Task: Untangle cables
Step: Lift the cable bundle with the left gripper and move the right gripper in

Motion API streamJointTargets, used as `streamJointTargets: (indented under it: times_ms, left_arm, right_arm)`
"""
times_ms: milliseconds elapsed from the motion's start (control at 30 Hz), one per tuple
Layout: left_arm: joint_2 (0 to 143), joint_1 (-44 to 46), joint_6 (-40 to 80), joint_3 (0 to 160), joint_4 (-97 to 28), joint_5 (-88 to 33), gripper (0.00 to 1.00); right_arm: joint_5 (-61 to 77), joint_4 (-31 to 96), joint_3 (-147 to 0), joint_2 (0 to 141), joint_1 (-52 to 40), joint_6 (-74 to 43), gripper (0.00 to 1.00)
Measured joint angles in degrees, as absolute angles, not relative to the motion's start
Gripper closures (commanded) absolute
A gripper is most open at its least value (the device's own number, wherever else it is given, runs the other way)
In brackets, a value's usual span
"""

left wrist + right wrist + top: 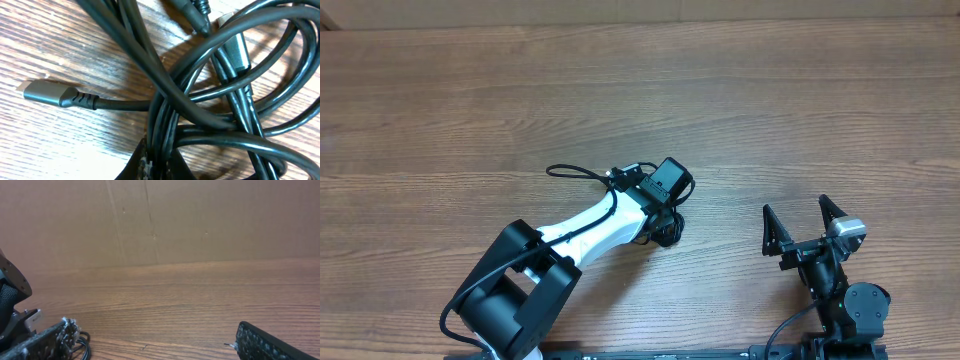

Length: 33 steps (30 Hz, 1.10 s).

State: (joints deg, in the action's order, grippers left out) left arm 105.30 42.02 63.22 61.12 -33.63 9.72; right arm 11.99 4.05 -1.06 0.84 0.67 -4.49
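The black cables (165, 95) are lying in a tangled heap on the table (470, 100), near the middle and toward the near edge, with one loop (570, 172) sticking out to the left. The left gripper (660, 214) is pressing down right over the heap, and I cannot tell whether it is clenched on anything. A grey plug (42, 92) is resting flat on the wood beside the knot. The right gripper (800, 222) is hovering well to the right, jaws spread wide and grasping nothing.
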Motion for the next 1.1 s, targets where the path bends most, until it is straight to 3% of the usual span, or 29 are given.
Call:
streamJointTargets:
  times_ms: [133, 233, 600, 867, 1100]
  left_arm:
    - [105.30, 42.02, 61.17, 61.12, -34.39, 9.76, 0.96]
    - [104.16, 42.04, 51.96, 61.14, -37.76, 11.09, 0.96]
    - [74.24, 42.04, 16.53, 61.19, -43.33, 14.39, 0.96]
    - [60.95, 42.02, 6.26, 61.17, -45.04, 13.74, 0.96]
    - [53.56, 42.04, -7.22, 61.17, -47.48, 5.45, 0.96]
  right_arm:
    - [12.01, 4.03, -1.06, 0.84, 0.67, -4.47, 0.00]
    - [12.01, 4.03, -1.06, 0.84, 0.64, -4.47, 0.00]
    - [12.01, 4.05, -1.06, 0.84, 0.67, -4.47, 0.00]
    - [12.01, 4.01, -1.06, 0.84, 0.67, -4.47, 0.00]
    - [13.43, 4.03, -1.06, 0.84, 0.67, -5.54, 0.00]
